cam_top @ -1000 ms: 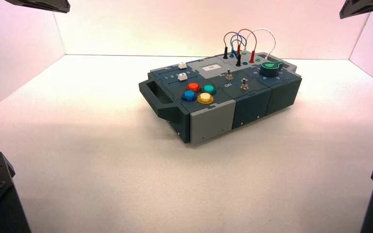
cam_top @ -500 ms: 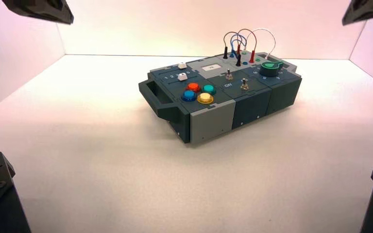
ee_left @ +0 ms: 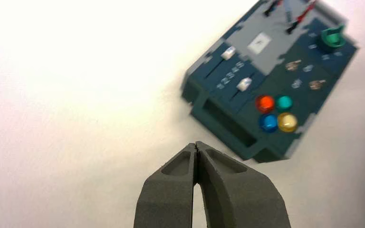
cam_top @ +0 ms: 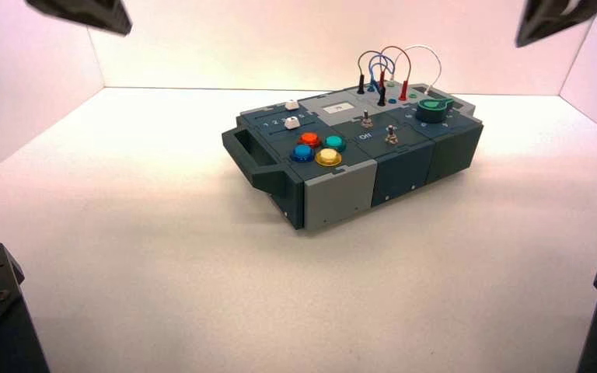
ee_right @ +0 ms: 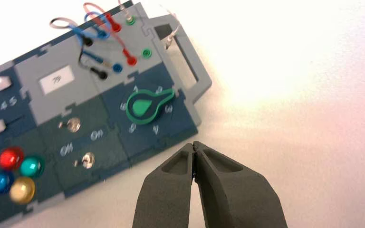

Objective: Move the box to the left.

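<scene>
The box sits on the white worktop, right of the middle and towards the back, turned at an angle so that its dark handle end faces the robot's left and front. Neither arm touches it.

Counted on its top: four round buttons in a cluster near the handle end, one red, one teal, one blue and one yellow; two white slider caps beside a row of printed numbers; two small metal toggle switches in the middle; one green knob towards the far end; and several looping wires, red, blue, black and white, plugged in at the back. The right wrist view also shows a grey handle at the knob end and a small white label.

The left gripper hangs high over the worktop, off to the handle side of the box and well apart from it; its two fingers are pressed together, holding nothing. The right gripper hangs high just off the knob end of the box, its two fingers likewise together and empty. In the high view, each arm shows only as a dark shape in an upper corner, left and right
</scene>
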Controlling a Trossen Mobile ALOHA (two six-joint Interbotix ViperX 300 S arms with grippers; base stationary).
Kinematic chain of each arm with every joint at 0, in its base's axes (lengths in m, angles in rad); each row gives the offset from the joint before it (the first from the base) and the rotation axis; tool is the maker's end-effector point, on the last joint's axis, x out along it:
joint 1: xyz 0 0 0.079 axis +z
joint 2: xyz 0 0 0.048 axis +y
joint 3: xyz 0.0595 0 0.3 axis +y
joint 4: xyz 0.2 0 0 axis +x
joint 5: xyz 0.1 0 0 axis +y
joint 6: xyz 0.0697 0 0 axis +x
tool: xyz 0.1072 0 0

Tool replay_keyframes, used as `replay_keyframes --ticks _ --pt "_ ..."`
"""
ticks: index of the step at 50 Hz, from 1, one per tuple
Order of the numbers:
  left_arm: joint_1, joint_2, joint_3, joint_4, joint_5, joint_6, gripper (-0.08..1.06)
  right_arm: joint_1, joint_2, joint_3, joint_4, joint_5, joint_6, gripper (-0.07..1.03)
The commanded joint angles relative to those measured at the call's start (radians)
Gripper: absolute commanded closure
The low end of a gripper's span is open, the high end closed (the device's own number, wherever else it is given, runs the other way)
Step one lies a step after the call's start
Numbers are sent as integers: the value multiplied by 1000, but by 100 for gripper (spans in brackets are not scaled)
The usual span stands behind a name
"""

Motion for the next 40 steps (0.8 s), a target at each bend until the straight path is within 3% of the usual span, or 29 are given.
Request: replay_keyframes --ticks 1,19,40 --pt "-31 6 -57 -3 3 0 101 -43 129 -114 5 -8 6 99" --pt "-75 49 -81 -9 26 2 101 -81 391 -299 8 2 6 99" --pt "-160 301 -152 -9 28 2 101 -83 529 -440 12 15 2 99"
